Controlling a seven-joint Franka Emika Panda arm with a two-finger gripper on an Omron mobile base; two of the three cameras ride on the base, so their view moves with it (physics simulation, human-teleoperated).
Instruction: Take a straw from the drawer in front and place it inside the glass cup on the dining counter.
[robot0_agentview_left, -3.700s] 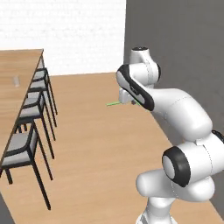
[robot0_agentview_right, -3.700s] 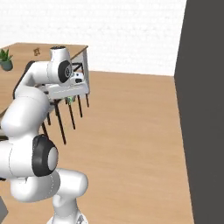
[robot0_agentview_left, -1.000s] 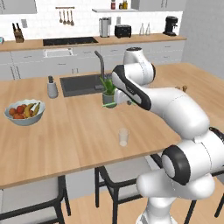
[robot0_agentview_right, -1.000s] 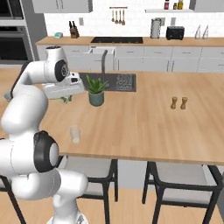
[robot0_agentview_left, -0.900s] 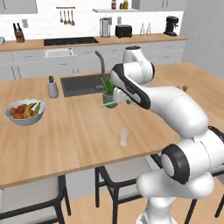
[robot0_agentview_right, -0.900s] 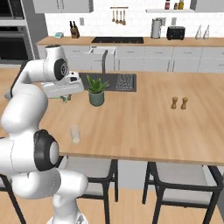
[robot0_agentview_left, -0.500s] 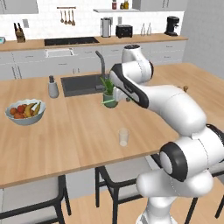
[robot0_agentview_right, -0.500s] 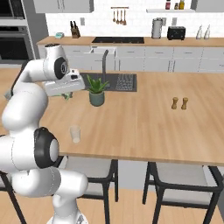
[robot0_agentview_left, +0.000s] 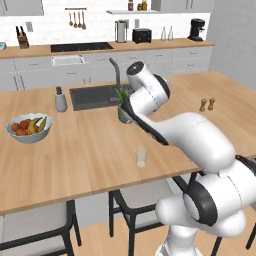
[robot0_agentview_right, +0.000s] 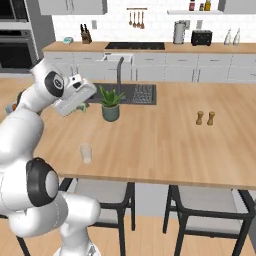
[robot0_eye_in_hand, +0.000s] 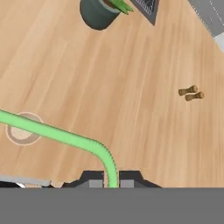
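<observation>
Green straw (robot0_eye_in_hand: 61, 135): we see it clamped in end effector (robot0_eye_in_hand: 111, 181)
Glass cup (robot0_agentview_left: 142, 156): upright on table (robot0_agentview_left: 75, 155), below straw

The straw (robot0_eye_in_hand: 61, 136) runs off the hand view's left edge, perhaps crossing the glass cup (robot0_eye_in_hand: 24, 129).

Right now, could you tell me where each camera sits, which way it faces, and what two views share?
Left base view: behind the arm's left, facing the dining counter; arm lower right.
Right base view: behind the arm's right, same counter; arm lower left, gripper beside the potted plant.
Hand view: looks down past the straw at the glass cup.
Both base views share the cup, plant and sink.
</observation>
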